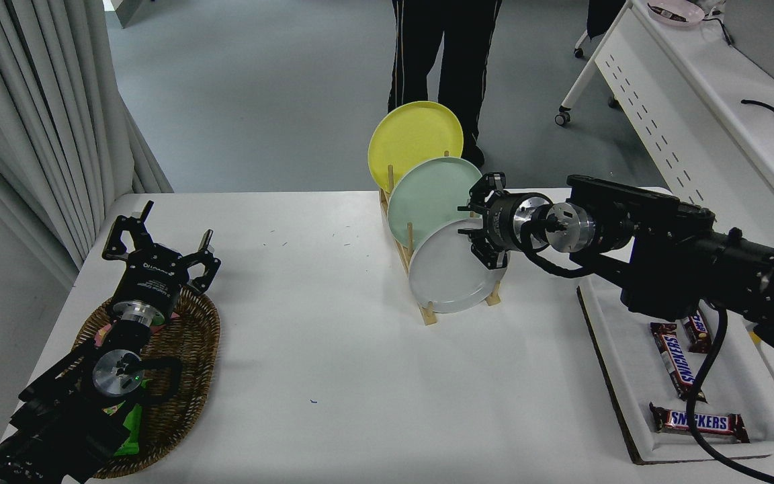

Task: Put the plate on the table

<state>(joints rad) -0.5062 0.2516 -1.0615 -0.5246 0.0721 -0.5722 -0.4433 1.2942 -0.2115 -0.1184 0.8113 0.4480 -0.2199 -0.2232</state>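
Observation:
The light grey plate [446, 270] stands on edge in the front slot of a wooden rack [427, 310] on the white table [333, 349]. Behind it in the rack stand a mint green plate [427, 196] and a yellow plate [408, 140]. My right gripper [480, 228] comes in from the right and sits at the grey plate's upper right rim, its fingers open on either side of the rim. My left gripper [162, 250] is parked open at the lower left over a wicker basket [185, 349].
A white tray [619, 363] with several Snickers bars [699, 421] lies at the right front. A person in dark trousers [444, 60] stands beyond the table's far edge. A white desk with a slotted side panel [656, 114] stands at the upper right.

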